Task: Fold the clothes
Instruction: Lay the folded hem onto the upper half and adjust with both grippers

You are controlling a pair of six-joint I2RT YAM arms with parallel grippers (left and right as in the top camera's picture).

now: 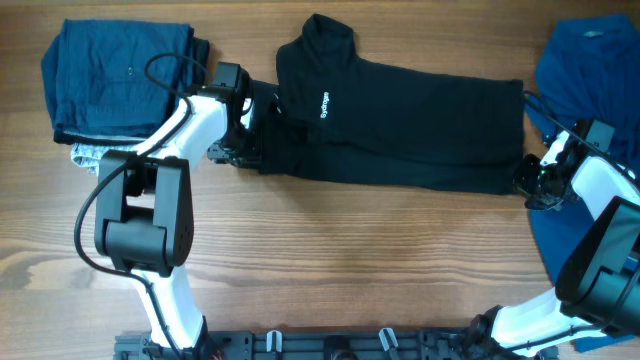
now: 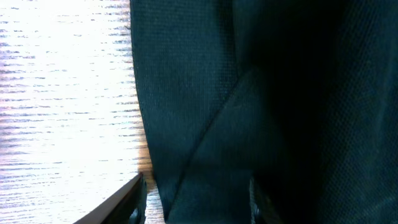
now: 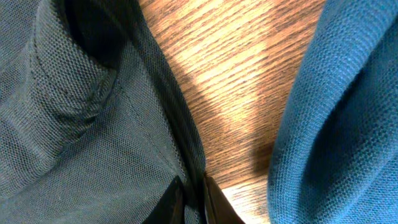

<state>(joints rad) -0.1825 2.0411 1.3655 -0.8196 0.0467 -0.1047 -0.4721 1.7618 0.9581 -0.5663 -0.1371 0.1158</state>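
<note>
1. Overhead view: the left pincer [image 1: 240, 150] sits at the left end of the black polo shirt [image 1: 420, 140], just below its collar; the right pincer [image 1: 528, 180] sits at the shirt's lower right corner; the shirt lies lengthwise across the far half of the table [image 1: 350, 260], white lettering [image 1: 324, 103] facing up; we note a blue shirt [image 1: 590, 60] at the right edge and a folded dark blue stack [image 1: 120, 75] at far left.
2. Left wrist view: the left pincer [image 2: 196, 199] has its jaws apart at a medium gap; a creased edge of the black polo shirt [image 2: 205, 93] lies between them, unclamped; bare table wood [image 2: 62, 93] shows to the left.
3. Right wrist view: the right pincer [image 3: 196, 199] is almost closed, pinching the thin hem of the black polo shirt [image 3: 81, 124]; the blue shirt [image 3: 336, 124] lies to the right; a strip of bare wood [image 3: 236, 81] separates the two garments.
</note>
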